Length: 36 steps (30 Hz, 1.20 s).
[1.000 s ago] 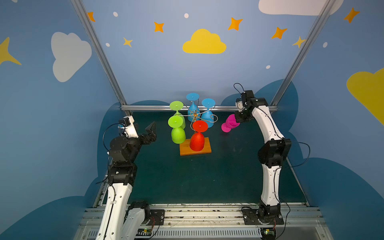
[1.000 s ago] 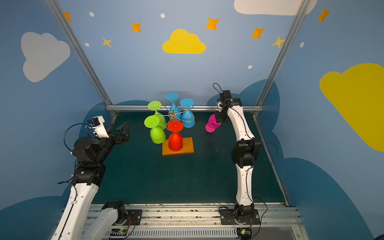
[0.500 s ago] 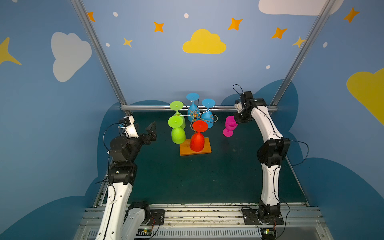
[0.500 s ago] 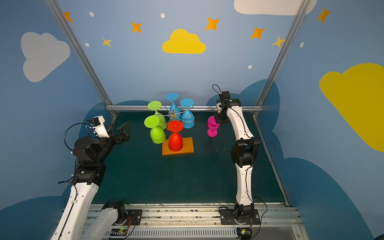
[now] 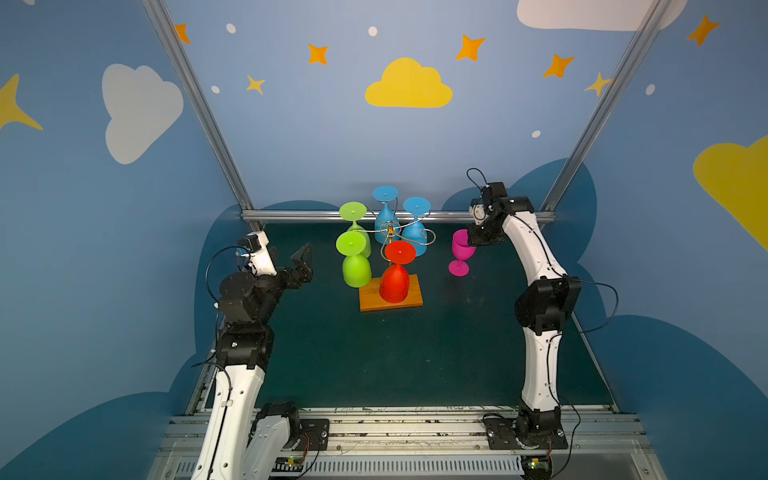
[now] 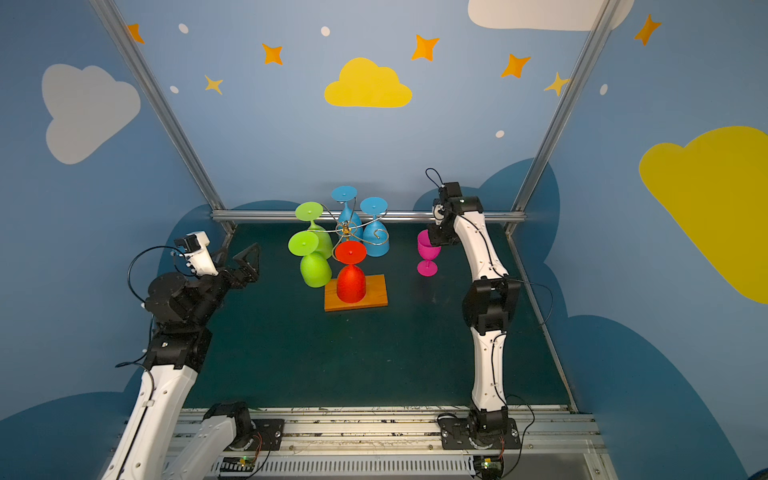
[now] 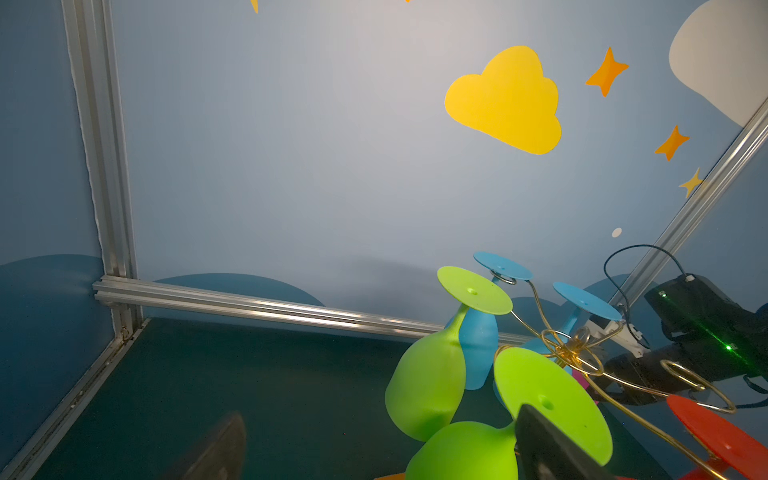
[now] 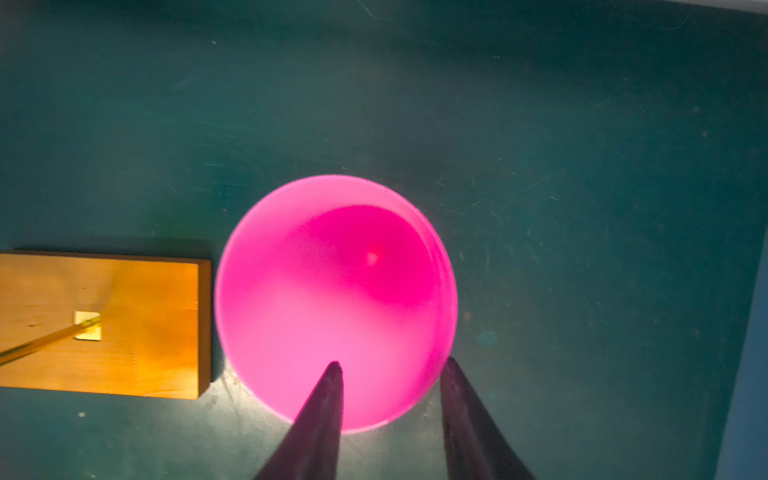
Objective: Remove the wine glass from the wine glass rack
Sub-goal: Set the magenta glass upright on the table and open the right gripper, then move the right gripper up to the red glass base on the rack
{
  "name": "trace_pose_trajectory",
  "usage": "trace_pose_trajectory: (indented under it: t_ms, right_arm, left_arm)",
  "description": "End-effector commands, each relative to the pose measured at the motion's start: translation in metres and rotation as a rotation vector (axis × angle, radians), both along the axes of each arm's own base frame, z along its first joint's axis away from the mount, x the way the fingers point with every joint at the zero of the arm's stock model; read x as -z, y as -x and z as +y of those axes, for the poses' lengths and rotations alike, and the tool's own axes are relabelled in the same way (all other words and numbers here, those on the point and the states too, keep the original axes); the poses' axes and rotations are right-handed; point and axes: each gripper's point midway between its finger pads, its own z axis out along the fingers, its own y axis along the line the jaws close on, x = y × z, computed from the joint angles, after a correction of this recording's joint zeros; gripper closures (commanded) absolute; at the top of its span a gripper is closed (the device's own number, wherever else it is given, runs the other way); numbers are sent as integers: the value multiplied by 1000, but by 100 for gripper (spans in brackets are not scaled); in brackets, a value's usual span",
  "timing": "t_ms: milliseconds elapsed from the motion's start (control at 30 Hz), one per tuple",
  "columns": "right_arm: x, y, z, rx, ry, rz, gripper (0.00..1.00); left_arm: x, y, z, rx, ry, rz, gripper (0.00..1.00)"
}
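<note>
The wine glass (image 5: 462, 248) stands on the table (image 5: 374, 357), right of the wine glass rack (image 5: 409, 298).

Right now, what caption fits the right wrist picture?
Open right gripper straddling the rim of a translucent pink wine glass, beside the rack's orange-brown wooden base.

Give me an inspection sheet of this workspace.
Surface: dark green mat, lightly scratched.
Job's things: wine glass rack holds two green glasses, two blue glasses and one red glass, upside down; pink glass stands upright on the mat beside it.
Clutter: nothing seen.
Grippers: left gripper open, empty, clear of the rack; right gripper open, fingers straddling the pink glass's rim.
Cables: black loops along both arms.
Surroundings: blue walls with clouds and stars, aluminium frame.
</note>
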Motion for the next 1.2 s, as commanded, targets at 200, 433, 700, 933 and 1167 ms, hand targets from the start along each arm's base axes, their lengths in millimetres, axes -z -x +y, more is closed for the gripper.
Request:
trace_pose_trajectory:
  t_ms: [200, 433, 700, 933, 1167]
  right_arm:
    - [-80, 2, -7, 80, -212, -184, 58]
    - [-145, 46, 15, 60, -503, -223, 60]
    - [-192, 126, 38, -38, -810, -490, 54]
    - [-193, 186, 80, -119, -930, -440, 53]
    - [-180, 208, 128, -162, -997, -368, 52]
  left_arm:
    - [-5, 4, 2, -13, -3, -29, 0]
    - [-3, 4, 4, -22, -2, -26, 1]
    - [-3, 4, 5, -30, 2, -29, 1]
    - [-2, 3, 5, -24, 18, -27, 1]
    - [-3, 4, 6, -32, 23, -30, 1]
